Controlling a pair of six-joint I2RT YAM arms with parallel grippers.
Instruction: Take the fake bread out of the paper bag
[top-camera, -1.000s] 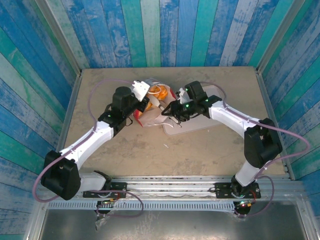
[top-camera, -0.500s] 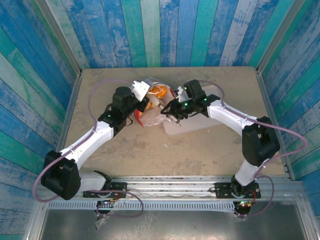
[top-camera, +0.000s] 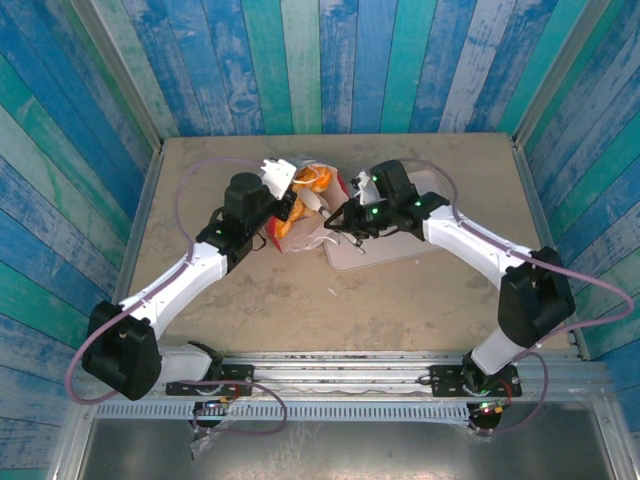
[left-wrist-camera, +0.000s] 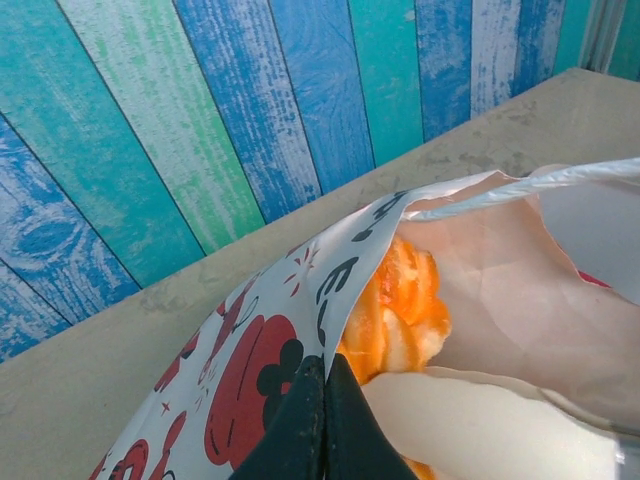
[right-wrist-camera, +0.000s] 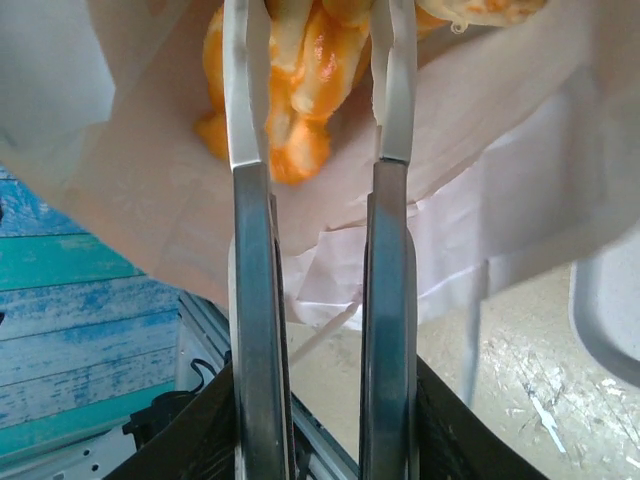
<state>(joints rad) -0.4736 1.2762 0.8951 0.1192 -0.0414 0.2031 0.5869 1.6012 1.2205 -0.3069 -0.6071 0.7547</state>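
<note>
The paper bag (top-camera: 300, 200) lies on its side at the back middle of the table, mouth toward the right. My left gripper (top-camera: 286, 207) is shut on the bag's printed rim (left-wrist-camera: 300, 300), its dark fingertips (left-wrist-camera: 325, 400) pinching the paper and holding the mouth up. Golden-orange fake bread (left-wrist-camera: 400, 305) sits just inside the mouth (top-camera: 318, 181). My right gripper (top-camera: 336, 217) holds a pair of tongs that reach into the mouth. The tongs' metal arms (right-wrist-camera: 248, 200) straddle an orange bread piece (right-wrist-camera: 315, 70), with the tips (right-wrist-camera: 318, 15) at the frame's top edge. I cannot tell whether they touch it.
A pale tray (top-camera: 400, 245) lies flat just right of the bag, under my right wrist. The bag's crumpled white paper and a cord handle (right-wrist-camera: 325, 325) hang near the table. Blue plank walls close in the back and sides.
The bag's mouth has been lifted and opened a little, so more orange bread shows. My right gripper has closed further.
</note>
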